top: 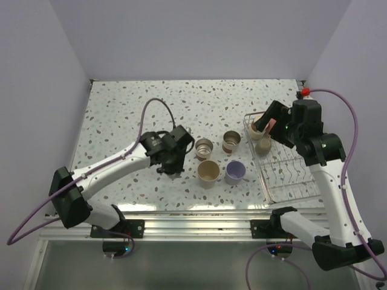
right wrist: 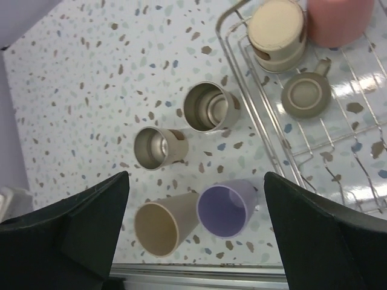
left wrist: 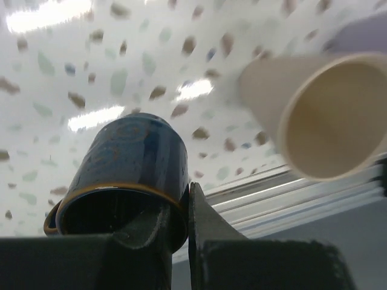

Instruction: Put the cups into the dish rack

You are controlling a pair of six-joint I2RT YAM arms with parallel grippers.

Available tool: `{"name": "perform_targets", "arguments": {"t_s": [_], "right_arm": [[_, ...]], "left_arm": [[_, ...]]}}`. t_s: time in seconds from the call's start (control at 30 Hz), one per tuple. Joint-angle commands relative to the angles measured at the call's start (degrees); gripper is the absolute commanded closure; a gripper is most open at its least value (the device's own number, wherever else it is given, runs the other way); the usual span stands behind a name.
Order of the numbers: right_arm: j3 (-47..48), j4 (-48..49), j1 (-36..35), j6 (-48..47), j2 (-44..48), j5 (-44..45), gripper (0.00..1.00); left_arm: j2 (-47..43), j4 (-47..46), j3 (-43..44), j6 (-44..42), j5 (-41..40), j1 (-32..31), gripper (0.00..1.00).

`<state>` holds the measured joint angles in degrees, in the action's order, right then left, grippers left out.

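My left gripper (top: 172,163) is shut on the wall of the small dark blue cup (left wrist: 130,172), with one finger inside the rim and one outside. The cup is held above the table, left of a tan cup (top: 208,172) (left wrist: 326,115). A lavender cup (top: 234,172) and two steel cups (top: 204,148) (top: 231,142) stand between it and the wire dish rack (top: 290,181). The rack holds a red-pink cup (right wrist: 338,21), an upturned tan cup (right wrist: 275,33) and a small tan mug (right wrist: 306,93). My right gripper (right wrist: 195,181) is open and empty, high over the rack's far left corner.
The table's near metal rail (top: 199,226) runs just in front of the tan and lavender cups. The walls enclose the speckled table (top: 121,109) on three sides. The near half of the rack (right wrist: 357,157) holds only bare wire.
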<state>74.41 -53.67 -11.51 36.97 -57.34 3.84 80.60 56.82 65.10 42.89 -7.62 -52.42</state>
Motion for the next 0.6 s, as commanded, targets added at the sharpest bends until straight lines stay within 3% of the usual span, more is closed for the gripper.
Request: {"name": "perform_targets", "arguments": {"t_s": [0.0, 0.1, 0.23, 0.33, 0.43, 0.47, 0.57], "right_arm": [[7.1, 2.0, -0.2, 1.0, -3.9, -6.8, 0.04], [10.8, 6.4, -0.2, 3.5, -5.9, -15.7, 0.02], [10.8, 17.9, -0.3, 11.9, -6.9, -25.3, 0.02], [9.8, 26.0, -0.2, 21.6, -7.5, -28.4, 0.02], [7.9, 30.5, -0.3, 26.7, -7.3, -30.3, 0.02], [6.0, 34.2, -0.2, 30.5, -7.4, -31.0, 0.02], [2.5, 40.8, -0.4, 37.6, -7.1, -32.2, 0.02]], "left_arm": [[-0.1, 0.6, 15.8, -7.8, -2.3, 6.8, 1.00], [-2.4, -9.4, 22.9, -11.3, 9.4, 14.2, 1.00], [-5.4, -29.3, 22.4, -11.1, 26.5, 20.4, 1.00], [-6.1, -55.6, 18.0, -3.8, 38.9, 22.6, 1.00], [-2.7, -72.4, 14.0, 4.3, 45.7, 24.8, 1.00], [-1.8, -81.9, 13.6, 9.4, 48.8, 25.1, 1.00], [2.3, -96.0, 13.2, 17.4, 51.8, 25.4, 1.00]]}}
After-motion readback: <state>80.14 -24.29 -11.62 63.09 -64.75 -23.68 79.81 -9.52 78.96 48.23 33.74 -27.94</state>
